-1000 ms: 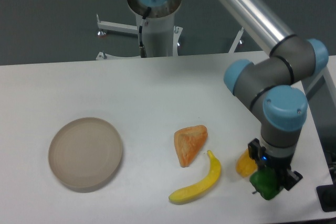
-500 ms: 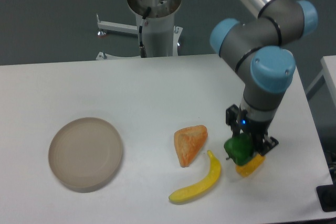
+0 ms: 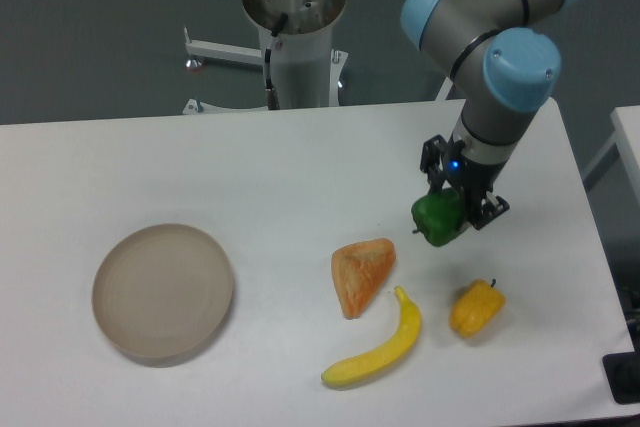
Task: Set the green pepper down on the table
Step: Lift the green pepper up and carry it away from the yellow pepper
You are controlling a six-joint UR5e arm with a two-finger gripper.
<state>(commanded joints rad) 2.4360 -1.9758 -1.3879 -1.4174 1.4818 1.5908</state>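
Pincer (image 3: 447,209) clamped on green pepper (image 3: 437,219), held above tabletop (image 3: 250,167) near yellow pepper (image 3: 476,308). Advise lowering to bare surface before releasing, clear of bread wedge (image 3: 361,273).

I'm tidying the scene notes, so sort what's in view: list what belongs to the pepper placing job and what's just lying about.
Part of the job:
- green pepper, held in the gripper jaws
- table, where it goes

Just lying about:
- yellow pepper
- banana
- orange wedge-shaped food
- round beige plate
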